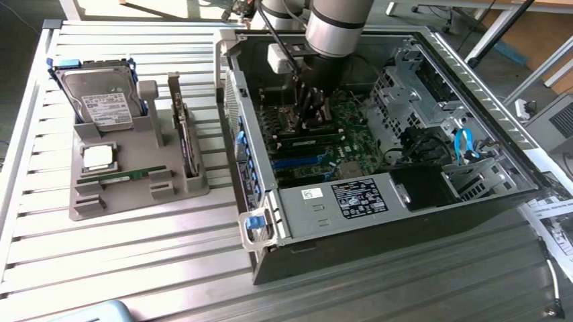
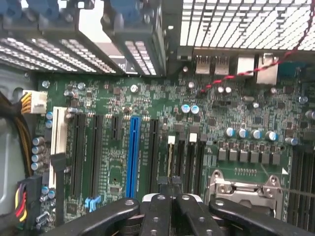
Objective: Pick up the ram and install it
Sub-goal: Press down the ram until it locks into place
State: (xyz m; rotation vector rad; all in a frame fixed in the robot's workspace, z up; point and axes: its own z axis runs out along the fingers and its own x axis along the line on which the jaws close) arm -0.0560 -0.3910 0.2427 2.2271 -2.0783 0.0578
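The claw (image 1: 315, 124) is held clenched, with nothing grasped, low over the motherboard (image 2: 162, 142) inside the open case — the ram (image 1: 121, 176) stands in a slot there — so fetching is judged done.

The work surface is a slatted metal table (image 1: 117, 255) of pale grey colour, and bright light falls on its far part. Behind it, at the exterior view's right, a wooden panel (image 1: 528, 30) stands, with dark metal legs (image 1: 497, 30) before it. Printed paper sheets (image 1: 555, 225) lie at the table's right edge.
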